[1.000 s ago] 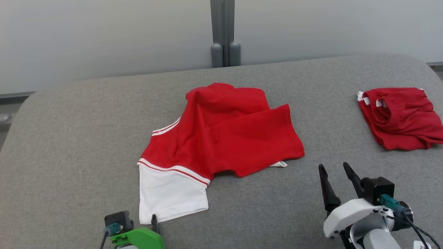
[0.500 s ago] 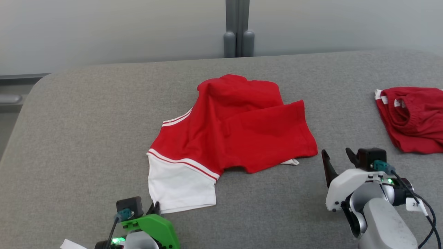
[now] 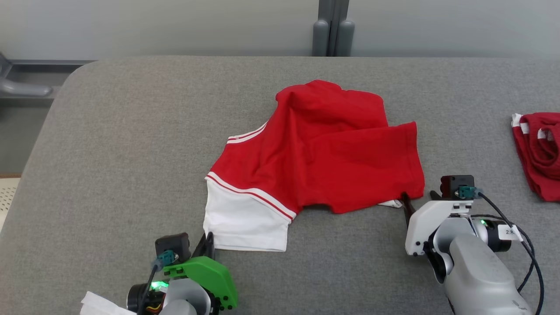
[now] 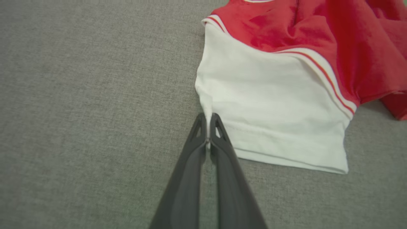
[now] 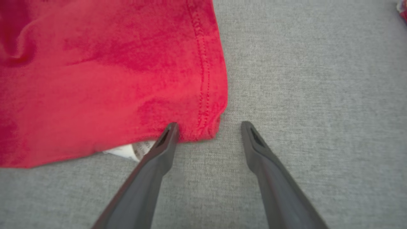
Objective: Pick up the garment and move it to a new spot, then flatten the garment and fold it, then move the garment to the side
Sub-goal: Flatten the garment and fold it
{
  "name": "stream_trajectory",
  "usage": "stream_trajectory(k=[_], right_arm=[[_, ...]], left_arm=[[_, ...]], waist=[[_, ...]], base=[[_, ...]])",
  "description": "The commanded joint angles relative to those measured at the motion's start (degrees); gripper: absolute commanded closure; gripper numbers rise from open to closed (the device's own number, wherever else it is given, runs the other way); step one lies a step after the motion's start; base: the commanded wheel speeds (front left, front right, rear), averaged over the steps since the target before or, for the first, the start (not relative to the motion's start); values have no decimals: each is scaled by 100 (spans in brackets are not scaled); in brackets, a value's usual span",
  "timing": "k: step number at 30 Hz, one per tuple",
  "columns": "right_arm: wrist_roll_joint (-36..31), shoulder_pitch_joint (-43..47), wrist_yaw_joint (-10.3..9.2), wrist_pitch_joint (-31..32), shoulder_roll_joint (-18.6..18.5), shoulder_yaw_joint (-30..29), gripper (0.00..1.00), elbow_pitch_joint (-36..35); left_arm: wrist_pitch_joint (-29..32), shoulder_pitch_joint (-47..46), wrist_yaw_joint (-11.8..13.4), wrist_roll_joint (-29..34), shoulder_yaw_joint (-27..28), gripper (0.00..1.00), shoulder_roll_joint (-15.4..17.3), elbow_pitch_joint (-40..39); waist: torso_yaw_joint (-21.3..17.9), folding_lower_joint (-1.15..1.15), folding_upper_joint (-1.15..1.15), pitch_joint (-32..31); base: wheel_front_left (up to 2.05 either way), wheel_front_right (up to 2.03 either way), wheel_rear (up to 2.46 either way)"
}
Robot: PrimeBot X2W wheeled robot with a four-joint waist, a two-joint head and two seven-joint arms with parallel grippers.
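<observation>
In the head view the left gripper (image 3: 209, 244) is mostly hidden behind its own green housing (image 3: 205, 273), with just the dark tips showing at the cloth. The right gripper (image 3: 418, 199) is largely covered by its white casing (image 3: 422, 223). A second red garment (image 3: 538, 153) is cut off by the right edge of that view, so its full shape cannot be told. A white label (image 5: 133, 151) peeks out from under the red hem, and its print is too blurred to read. The garment (image 3: 319, 148) lies near the middle of the grey table (image 3: 131, 153), folded over itself so its lower layers are hidden. Most of it is red and rumpled, with a raised hump at the far end and a flatter flap with a stitched hem spreading to the right. The near left part is a white panel, set off from the red by white and red stripes. In the left wrist view the left gripper (image 4: 208, 120) is pressed together on the near left corner of the white panel, with a thin pinch of white cloth standing up between the tips. In the right wrist view the right gripper (image 5: 210, 125) stands with its fingers wide apart at the near right corner of the red flap. One tip touches the hem and the other rests over bare table, and the corner lies between them.
</observation>
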Motion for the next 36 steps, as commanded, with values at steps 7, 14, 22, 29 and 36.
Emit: stream_trajectory(k=[7,14,22,29,36], right_arm=[[292,-307,-9,-180,-10,346,100,645],[873,-517,-9,-637,-16,664,100,707],[2186,-501,-9,-735,-16,1496,100,-173],[2714,-318,-9,-382,-241,1623,100,-1818],[3259,363,-7,647,-645,1022,100,-4630]], left_arm=[[-105,-5,28,-13,-3,100,104,-215],[-261,-106,33,87,-5,100,284,-615],[-308,-406,1,163,139,100,635,-1807],[67,-668,-36,-420,653,100,813,-3515],[703,-883,199,-1308,1225,100,720,-5354]], waist=[[-68,0,0,-57],[-232,0,0,-260],[-499,0,0,-770],[-749,0,0,-1137],[-970,0,0,-1351]], base=[[0,0,0],[0,0,0],[0,0,0],[0,0,0],[0,0,0]])
